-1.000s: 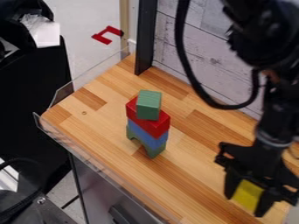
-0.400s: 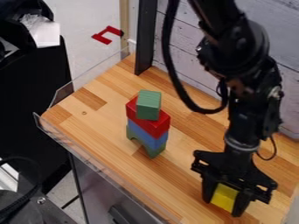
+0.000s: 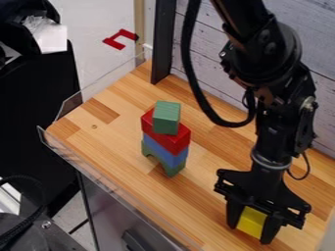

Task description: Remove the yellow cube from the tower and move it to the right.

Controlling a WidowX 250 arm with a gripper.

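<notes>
Right of the green, red and blue wooden block tower [image 3: 168,135], my black two-finger jaws are pinching the yellow, probably wooden cube [image 3: 252,222]. Should handle light and stiff, hardly fragile, maybe slick; opposite flat sides, mid-height, best hold.

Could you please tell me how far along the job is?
The yellow cube is off the tower and over to its right, so the carry looks done. The gripper holds it between its fingers; releasing it and withdrawing seem to remain.
</notes>
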